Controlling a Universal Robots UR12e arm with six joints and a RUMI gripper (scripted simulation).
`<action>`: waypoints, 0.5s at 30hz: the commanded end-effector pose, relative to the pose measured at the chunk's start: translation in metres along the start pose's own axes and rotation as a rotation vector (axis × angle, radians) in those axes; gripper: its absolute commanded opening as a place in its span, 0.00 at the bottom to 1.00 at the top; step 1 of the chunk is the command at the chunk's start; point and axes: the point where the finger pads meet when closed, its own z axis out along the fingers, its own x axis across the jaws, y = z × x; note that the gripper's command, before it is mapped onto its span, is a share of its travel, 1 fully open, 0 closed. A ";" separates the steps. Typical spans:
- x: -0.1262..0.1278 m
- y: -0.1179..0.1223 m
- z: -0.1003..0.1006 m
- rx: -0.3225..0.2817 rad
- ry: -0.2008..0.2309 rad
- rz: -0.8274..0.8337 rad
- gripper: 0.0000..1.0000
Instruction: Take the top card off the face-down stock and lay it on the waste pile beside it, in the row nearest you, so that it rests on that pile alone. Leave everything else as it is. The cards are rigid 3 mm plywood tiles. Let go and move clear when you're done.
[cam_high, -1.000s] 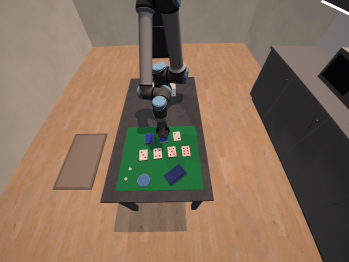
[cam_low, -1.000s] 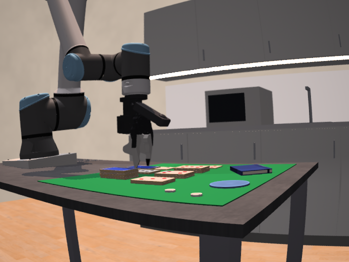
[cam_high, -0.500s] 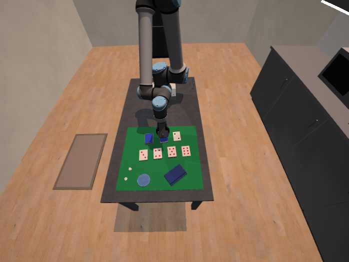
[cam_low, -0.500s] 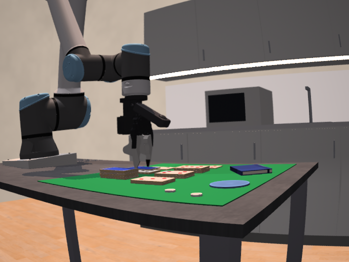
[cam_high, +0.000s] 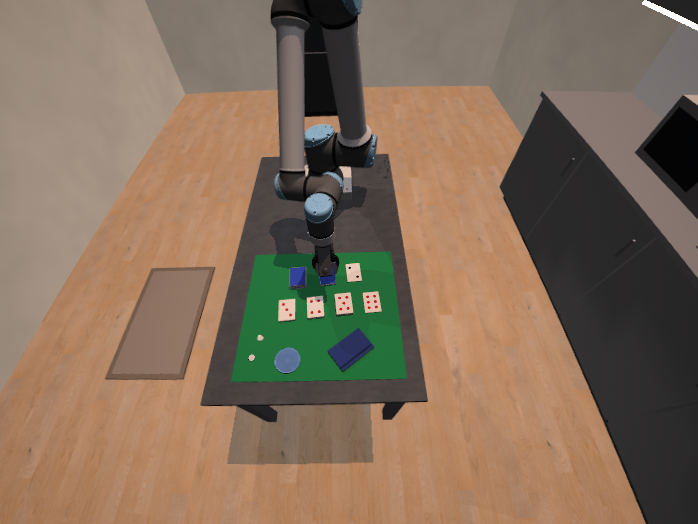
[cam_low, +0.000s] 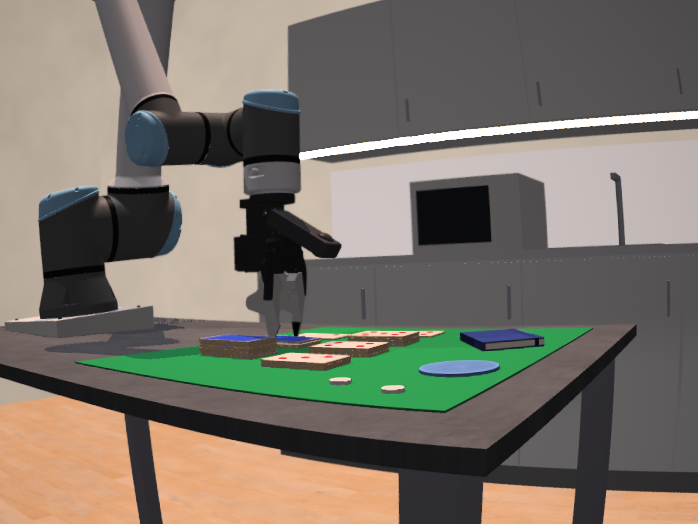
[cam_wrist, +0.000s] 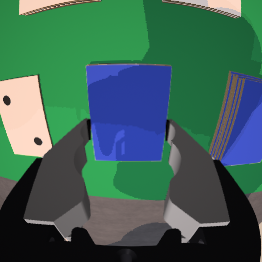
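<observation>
The face-down stock (cam_high: 297, 276) is a blue-backed stack on the green mat; it also shows in the exterior view (cam_low: 236, 344) and at the right edge of the wrist view (cam_wrist: 240, 120). My gripper (cam_high: 325, 269) stands right beside it, pointing straight down, and is shut on a single blue-backed card (cam_wrist: 129, 112) by its two long edges. The card (cam_low: 296, 340) is level and very low, at about the height of the neighbouring piles. It hides the waste pile under it. I cannot tell whether it touches anything below.
A face-up card with two black pips (cam_high: 353, 272) lies to the other side of the gripper. A row of four red-pip piles (cam_high: 329, 305) lies beyond. A blue book (cam_high: 350, 349), a blue disc (cam_high: 286, 359) and two small tokens (cam_high: 259, 337) lie further off.
</observation>
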 end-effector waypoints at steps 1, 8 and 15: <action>0.000 -0.001 0.000 0.001 0.000 0.000 0.39; 0.000 -0.001 0.000 0.001 0.000 0.000 0.39; 0.000 -0.001 0.000 0.001 0.000 0.000 0.50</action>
